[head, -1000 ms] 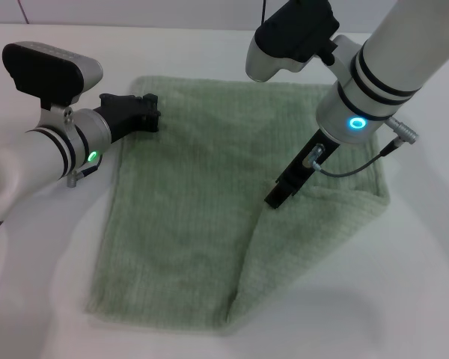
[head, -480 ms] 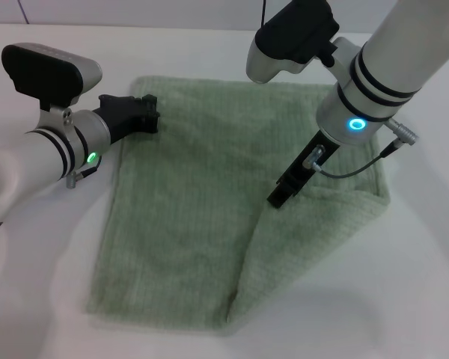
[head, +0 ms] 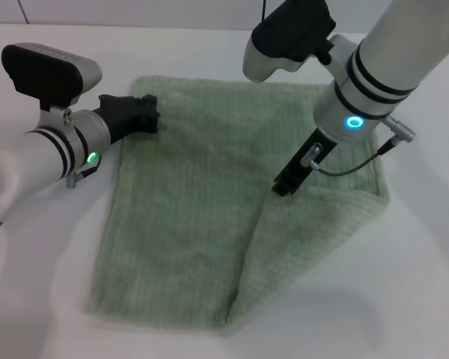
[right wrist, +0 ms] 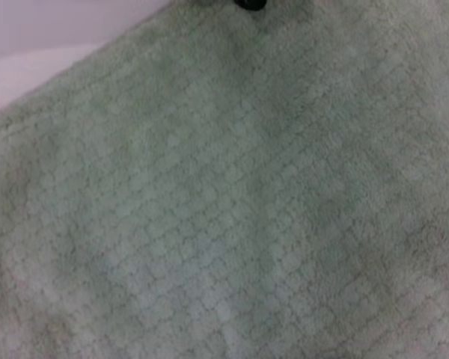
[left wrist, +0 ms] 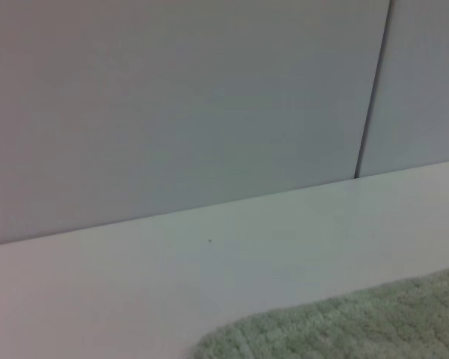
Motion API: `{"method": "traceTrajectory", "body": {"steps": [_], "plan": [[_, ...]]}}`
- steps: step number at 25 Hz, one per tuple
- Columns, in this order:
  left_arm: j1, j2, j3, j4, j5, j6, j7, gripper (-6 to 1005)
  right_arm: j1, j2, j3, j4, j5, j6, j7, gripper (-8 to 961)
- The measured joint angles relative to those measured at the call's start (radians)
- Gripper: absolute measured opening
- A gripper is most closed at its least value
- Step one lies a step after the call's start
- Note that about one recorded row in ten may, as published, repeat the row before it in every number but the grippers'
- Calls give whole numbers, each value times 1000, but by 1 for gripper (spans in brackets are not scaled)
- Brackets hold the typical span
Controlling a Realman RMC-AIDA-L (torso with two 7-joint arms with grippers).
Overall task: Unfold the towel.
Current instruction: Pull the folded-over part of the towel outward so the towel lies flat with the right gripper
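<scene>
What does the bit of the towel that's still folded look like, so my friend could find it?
Start at the white table, where the pale green towel lies spread out. Go to its near right side, just below the right gripper. There a triangular flap lies doubled over the flat part, the only raised, two-layered patch.

The towel [head: 209, 202] and counter [head: 419, 299] are seen from above by the head view. Its edge is skimmed low by the left wrist view; its weave is filled close-up in the right wrist view.

The right hand [head: 286, 184] stayed in place and is closing at the towel's [head: 187, 217] folded flap edge.
</scene>
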Motion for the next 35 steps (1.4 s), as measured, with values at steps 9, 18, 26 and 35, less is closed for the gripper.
{"method": "traceTrajectory", "body": {"steps": [9, 18, 26, 35], "plan": [[-1, 1, 0, 0, 0, 0, 0, 3, 2, 0, -1, 0, -1, -1, -19, 69], [-1, 2, 0, 0, 0, 0, 0, 3, 11, -3, -2, -56, -3, 58, -21, 17], [0, 2, 0, 0, 0, 0, 1, 3, 0, -7, -3, -183, -30, 191, -29, 19], [2, 2, 0, 0, 0, 0, 2, 2, -16, -7, -1, -347, -102, 333, -57, 20]]}}
